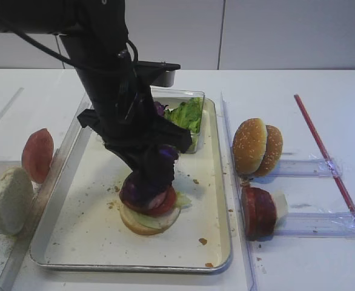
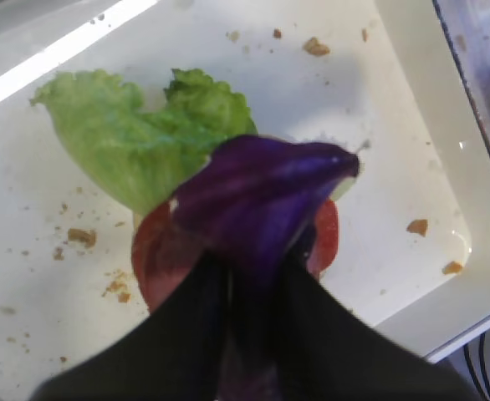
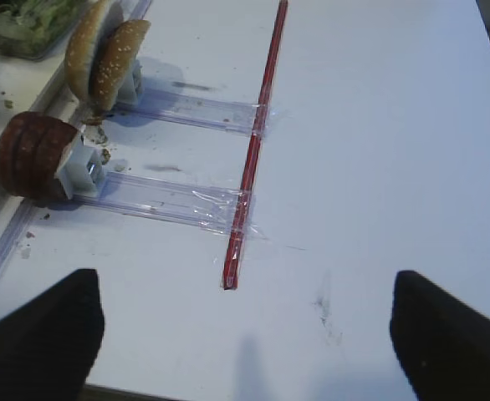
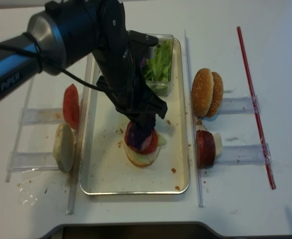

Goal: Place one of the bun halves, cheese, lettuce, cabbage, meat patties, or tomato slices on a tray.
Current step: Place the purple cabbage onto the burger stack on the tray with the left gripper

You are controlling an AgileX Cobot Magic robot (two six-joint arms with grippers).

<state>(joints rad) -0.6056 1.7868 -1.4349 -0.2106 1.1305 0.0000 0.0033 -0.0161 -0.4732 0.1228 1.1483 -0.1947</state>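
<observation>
Left claw (image 2: 253,276) is pinching the cabbage (image 2: 257,200) at its near end — leaf hanging over the tomato slice (image 1: 162,203) on the bun stack, mid-tray (image 1: 217,242). Long axis is running away from the claw, tip outward. Judged light, floppy, glossy-slick — best held by the stem edge. Right claw (image 3: 245,334) is standing spread over bare table (image 3: 379,125).

One tray (image 1: 220,200) sits on the counter (image 1: 298,267), with one clear box (image 1: 197,140) of lettuce (image 1: 186,115) at its far end. One stack lies under the left end effector (image 2: 253,276): one bun base (image 1: 142,222), one lettuce leaf (image 2: 136,134), one tomato slice (image 2: 157,259), one cabbage leaf (image 2: 262,192). Right of it stand two sesame buns (image 1: 257,147) and one patty (image 1: 259,212). Left of it stand one tomato slice (image 1: 37,154) and one pale bun half (image 1: 10,200). One red strip (image 1: 329,163) lies far right.
</observation>
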